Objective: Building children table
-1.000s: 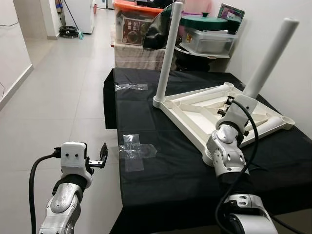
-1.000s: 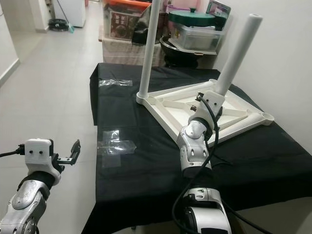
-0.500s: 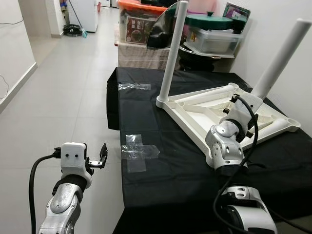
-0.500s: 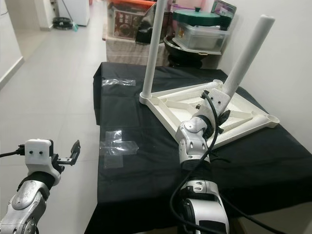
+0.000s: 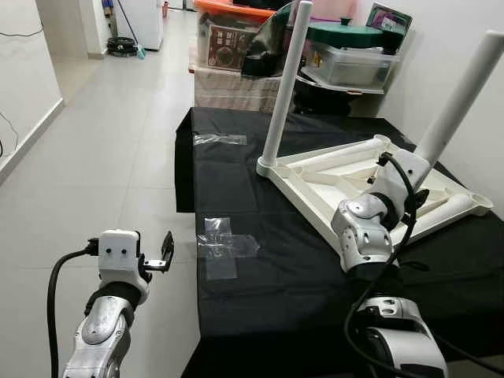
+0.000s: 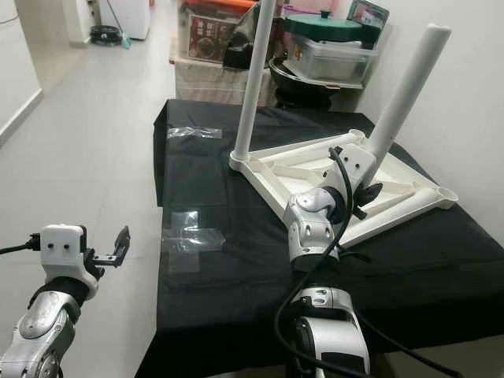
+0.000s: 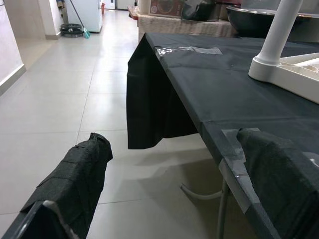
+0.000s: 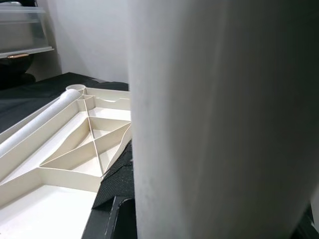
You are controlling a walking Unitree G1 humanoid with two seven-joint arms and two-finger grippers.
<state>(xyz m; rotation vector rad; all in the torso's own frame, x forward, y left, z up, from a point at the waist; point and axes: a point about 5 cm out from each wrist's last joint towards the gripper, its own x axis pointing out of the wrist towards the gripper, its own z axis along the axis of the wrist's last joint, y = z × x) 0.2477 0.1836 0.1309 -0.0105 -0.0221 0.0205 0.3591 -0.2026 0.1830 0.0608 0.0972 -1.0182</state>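
An upturned white children's table top [image 5: 309, 211] lies on the black-clothed table [image 5: 260, 299]. One white leg [image 5: 287, 79] stands in its far left corner. A second leg [image 5: 466, 90] rises tilted at the right, and my right gripper [image 5: 411, 183] is shut on it near its base. In the right wrist view that leg [image 8: 219, 114] is very close, with one black finger pad [image 8: 115, 196] beside it and the ribbed underside [image 8: 84, 149] behind. My left gripper [image 5: 166, 253] is open, off the table's left edge above the floor, its fingers [image 7: 75, 184] wide apart.
Clear tape patches [image 5: 224, 248] lie on the cloth near the left edge, and another strip [image 5: 216, 139] farther back. Storage boxes and a green-lidded pot [image 5: 346, 47] stand behind the table. A white wall [image 5: 472, 24] is close on the right. Tiled floor [image 5: 94, 157] stretches to the left.
The whole picture has slid slightly right, so the camera moved. My right hand has turned a little to the right on the leg it holds. The left arm has stayed put.
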